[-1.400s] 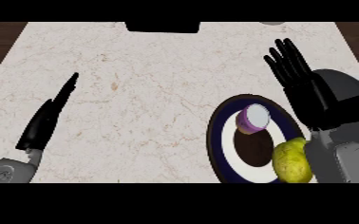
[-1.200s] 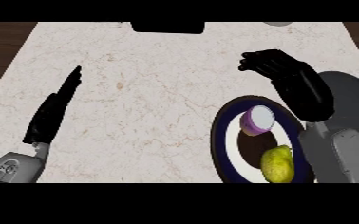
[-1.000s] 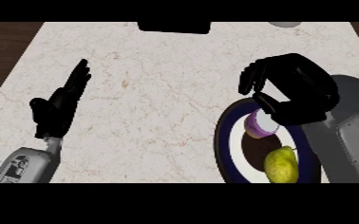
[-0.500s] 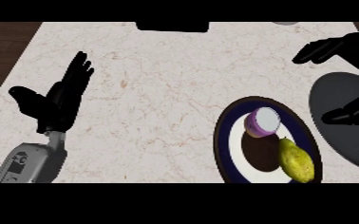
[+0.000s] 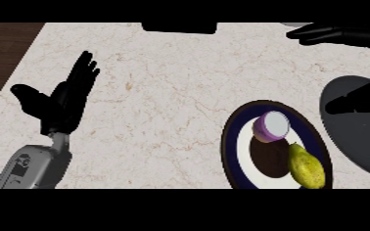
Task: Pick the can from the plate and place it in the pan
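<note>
Can (image 5: pixel 271 126) untouched on plate (image 5: pixel 235 147) w/ pear (image 5: pixel 306 165), lower right; pick not begun. Right hand (image 5: pixel 329 33) upper right, fingers straight, empty. Left hand (image 5: pixel 61 100) at left, open, resting.

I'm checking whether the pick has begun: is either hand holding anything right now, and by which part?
Nothing is held. The left hand is open over bare counter, the right hand is up at the far right, and the can sits untouched on the plate.

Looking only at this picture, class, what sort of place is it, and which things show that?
Probably a kitchen counter: a pale marbled counter top, a dark-rimmed plate holding a purple can and a yellow-green pear.
</note>
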